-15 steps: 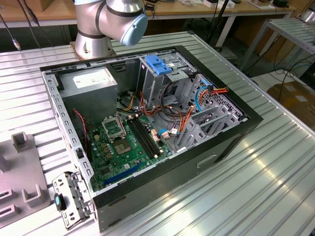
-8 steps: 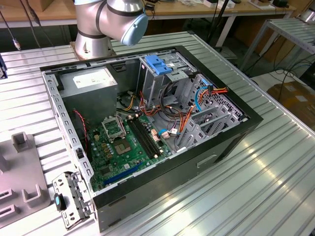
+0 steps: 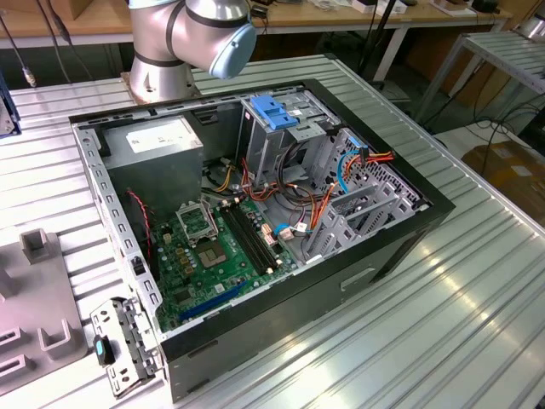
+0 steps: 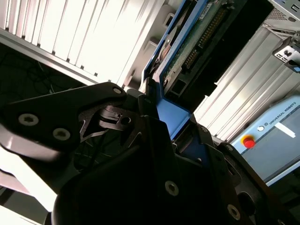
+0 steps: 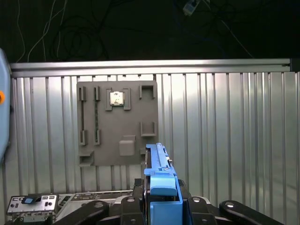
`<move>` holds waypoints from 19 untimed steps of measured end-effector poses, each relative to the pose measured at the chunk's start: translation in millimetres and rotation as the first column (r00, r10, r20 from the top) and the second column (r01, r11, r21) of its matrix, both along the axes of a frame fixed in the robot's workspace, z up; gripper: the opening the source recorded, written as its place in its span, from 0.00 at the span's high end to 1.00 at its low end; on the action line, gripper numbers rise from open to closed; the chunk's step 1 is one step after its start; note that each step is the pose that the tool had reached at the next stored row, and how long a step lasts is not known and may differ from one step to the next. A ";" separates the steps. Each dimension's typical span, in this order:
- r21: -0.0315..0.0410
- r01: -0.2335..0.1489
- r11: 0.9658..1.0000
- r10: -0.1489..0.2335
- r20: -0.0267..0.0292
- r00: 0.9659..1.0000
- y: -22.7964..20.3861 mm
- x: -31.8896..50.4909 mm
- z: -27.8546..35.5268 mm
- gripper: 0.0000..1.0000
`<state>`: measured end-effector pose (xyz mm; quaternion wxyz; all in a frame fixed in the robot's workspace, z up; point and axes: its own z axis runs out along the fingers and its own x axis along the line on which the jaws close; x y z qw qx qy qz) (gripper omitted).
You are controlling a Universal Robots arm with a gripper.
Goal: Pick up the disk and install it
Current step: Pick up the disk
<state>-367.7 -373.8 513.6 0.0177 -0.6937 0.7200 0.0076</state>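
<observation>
second wrist view, tool [image 4: 171, 112] clamps disk [image 4: 185, 56], pcb [image 4: 206, 33] visible

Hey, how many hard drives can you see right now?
1. The flat rectangular hard drive with blue plastic carrier edges stands clamped in the black pincer, in both wrist views. The metal drive cage in the exterior view may hide others.
</observation>
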 end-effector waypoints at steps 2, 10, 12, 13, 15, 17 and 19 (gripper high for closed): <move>0.000 0.000 1.000 0.000 0.000 1.000 0.0 1.7 -0.1 0.63; 0.000 0.000 1.000 0.000 0.000 1.000 0.0 9.5 -0.1 0.63; 0.000 0.000 1.000 0.000 0.000 1.000 0.0 11.5 0.0 0.63; 0.000 0.000 1.000 0.000 0.000 1.000 0.0 12.7 0.0 0.63; 0.000 0.000 1.000 0.000 0.000 1.000 -0.2 14.6 -0.1 0.63; 0.000 0.000 1.000 0.000 0.000 1.000 -1.3 14.9 -0.6 0.63; 0.000 0.000 1.000 0.000 0.000 1.000 -2.9 15.4 -0.9 0.63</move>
